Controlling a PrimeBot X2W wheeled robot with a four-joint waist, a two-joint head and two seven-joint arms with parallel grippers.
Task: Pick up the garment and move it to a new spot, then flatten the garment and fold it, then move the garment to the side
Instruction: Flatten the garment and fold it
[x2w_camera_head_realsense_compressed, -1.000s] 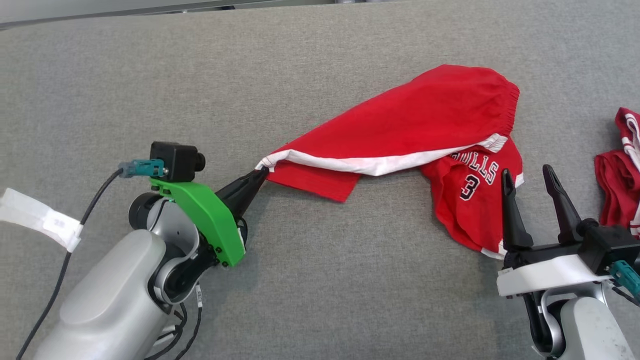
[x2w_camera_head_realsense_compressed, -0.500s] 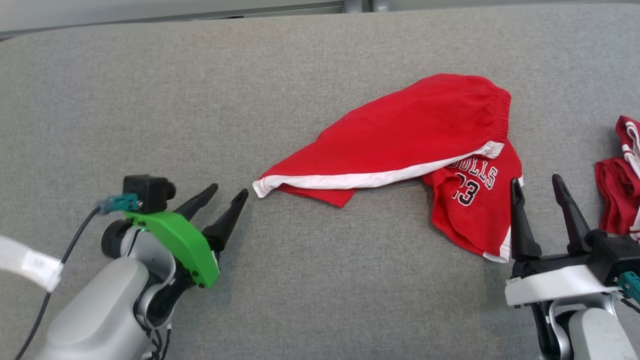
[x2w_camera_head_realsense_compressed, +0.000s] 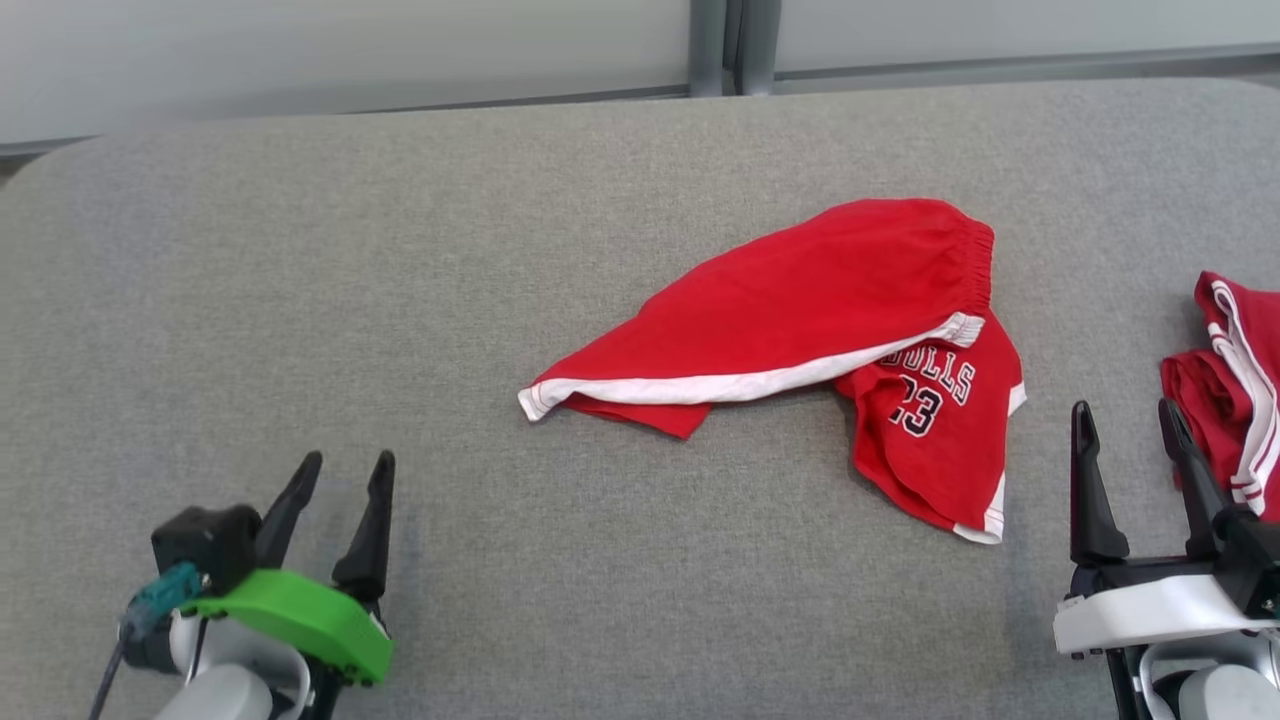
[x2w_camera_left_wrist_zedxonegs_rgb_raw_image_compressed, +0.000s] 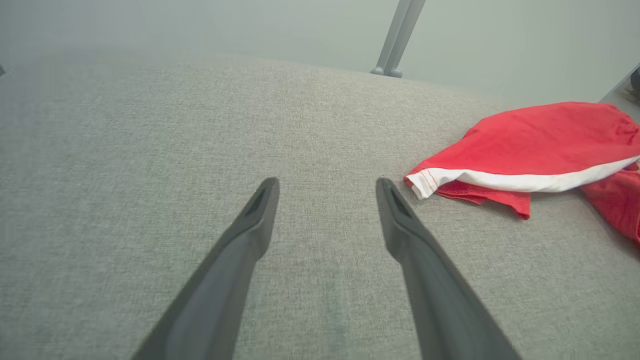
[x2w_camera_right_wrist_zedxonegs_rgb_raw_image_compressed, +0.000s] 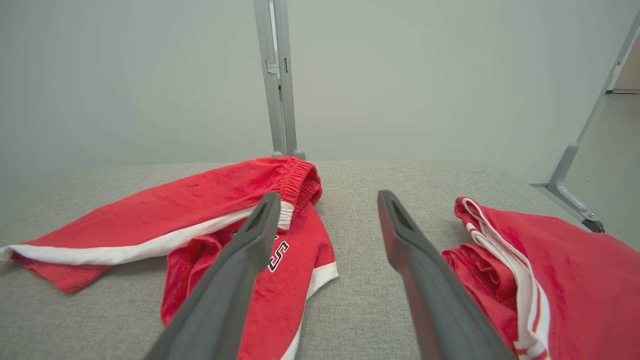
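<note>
Left gripper (x2w_camera_head_realsense_compressed: 348, 458) has released the garment (x2w_camera_head_realsense_compressed: 800, 310) and drawn back, jaws apart like the right gripper's (x2w_camera_head_realsense_compressed: 1124, 408), so flattening looks next

Red shorts (x2w_camera_head_realsense_compressed: 800, 300) lie free; left pincer (x2w_camera_head_realsense_compressed: 350, 460), right pincer (x2w_camera_head_realsense_compressed: 1124, 407) spread

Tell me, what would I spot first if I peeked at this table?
The bright red shorts, white-trimmed with a 23 on them, lie rumpled in the middle of the grey table. Another red garment sits at the right edge. The left gripper and right gripper sit at the near corners, dark fingers spread, holding nothing.
</note>
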